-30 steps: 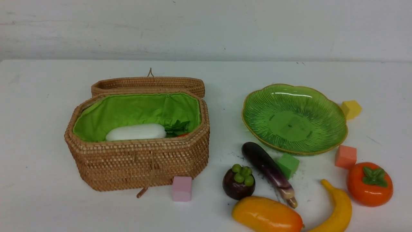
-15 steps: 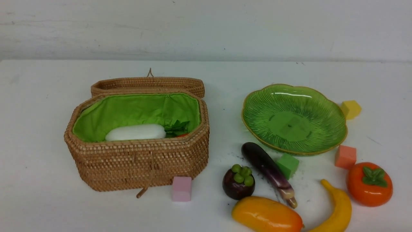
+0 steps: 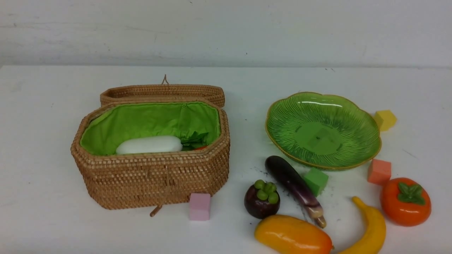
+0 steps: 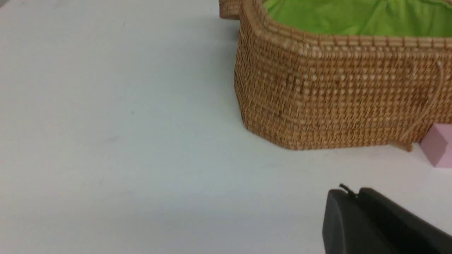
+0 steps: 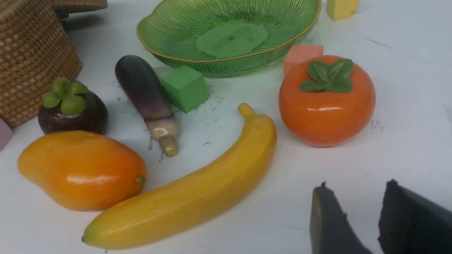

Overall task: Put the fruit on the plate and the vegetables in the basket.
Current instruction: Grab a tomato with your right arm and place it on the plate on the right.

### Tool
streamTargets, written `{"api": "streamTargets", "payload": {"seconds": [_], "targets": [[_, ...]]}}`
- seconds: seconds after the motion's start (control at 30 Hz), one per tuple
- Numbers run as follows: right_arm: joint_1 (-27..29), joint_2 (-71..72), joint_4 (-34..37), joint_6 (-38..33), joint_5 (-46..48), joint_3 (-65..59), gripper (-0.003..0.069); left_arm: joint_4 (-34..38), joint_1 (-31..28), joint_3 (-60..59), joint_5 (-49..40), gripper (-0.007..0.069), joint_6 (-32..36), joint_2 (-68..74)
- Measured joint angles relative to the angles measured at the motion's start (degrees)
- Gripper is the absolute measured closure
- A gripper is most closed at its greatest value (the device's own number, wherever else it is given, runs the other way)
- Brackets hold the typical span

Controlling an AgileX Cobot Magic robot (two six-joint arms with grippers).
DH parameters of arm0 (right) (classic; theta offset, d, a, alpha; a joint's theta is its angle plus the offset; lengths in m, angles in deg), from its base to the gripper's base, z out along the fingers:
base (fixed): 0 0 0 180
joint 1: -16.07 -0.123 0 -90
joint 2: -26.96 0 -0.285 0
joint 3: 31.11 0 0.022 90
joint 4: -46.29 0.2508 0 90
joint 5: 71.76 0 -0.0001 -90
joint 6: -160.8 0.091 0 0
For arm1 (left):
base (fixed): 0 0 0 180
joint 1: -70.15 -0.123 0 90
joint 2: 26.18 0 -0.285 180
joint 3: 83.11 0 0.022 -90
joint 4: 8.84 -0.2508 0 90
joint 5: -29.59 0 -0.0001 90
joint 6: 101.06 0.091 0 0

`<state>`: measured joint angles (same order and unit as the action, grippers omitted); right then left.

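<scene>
The open wicker basket (image 3: pixel 152 176) holds a white radish (image 3: pixel 149 145), with a bit of red carrot (image 3: pixel 200 147) beside it. The green plate (image 3: pixel 323 130) is empty. In front of the plate on the table lie the purple eggplant (image 3: pixel 295 185), mangosteen (image 3: pixel 262 201), orange mango (image 3: pixel 293 235), banana (image 3: pixel 370 229) and persimmon (image 3: pixel 405 201). My left gripper (image 4: pixel 355 194) is shut and empty, low over the table short of the basket's (image 4: pixel 317 95) front corner. My right gripper (image 5: pixel 356 188) is open and empty, near the banana (image 5: pixel 190 194) and persimmon (image 5: pixel 326 106). Neither arm shows in the front view.
Foam cubes are scattered about: pink (image 3: pixel 199 206) against the basket's front, green (image 3: pixel 316 180) touching the eggplant, salmon (image 3: pixel 379 171) and yellow (image 3: pixel 385 120) by the plate's right side. The basket's lid (image 3: pixel 162 92) lies folded back behind it.
</scene>
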<state>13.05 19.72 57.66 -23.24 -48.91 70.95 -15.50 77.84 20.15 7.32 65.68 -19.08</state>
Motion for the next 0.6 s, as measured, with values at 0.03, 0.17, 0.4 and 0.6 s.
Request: {"api": "streamTargets", "payload": {"seconds": [0.03,0.17,0.4,0.6], "targets": [[0.0,0.0,0.0,0.0,0.0,0.0,0.0416,0.56,-0.39,-0.87,0.05,0.0586,-0.18,0.0],[0.0,0.0,0.0,0.0,-0.05,0.0,0.0416,2.89,-3.33,-2.09,-0.22,0.0583,-0.3,0.0],[0.0,0.0,0.0,0.0,-0.05,0.0,0.0416,3.57,-6.06,-2.09,-0.36,0.0582,-0.37,0.0],[0.0,0.0,0.0,0.0,-0.05,0.0,0.0416,3.57,-6.59,-2.09,-0.36,0.058,-0.37,0.0]]}}
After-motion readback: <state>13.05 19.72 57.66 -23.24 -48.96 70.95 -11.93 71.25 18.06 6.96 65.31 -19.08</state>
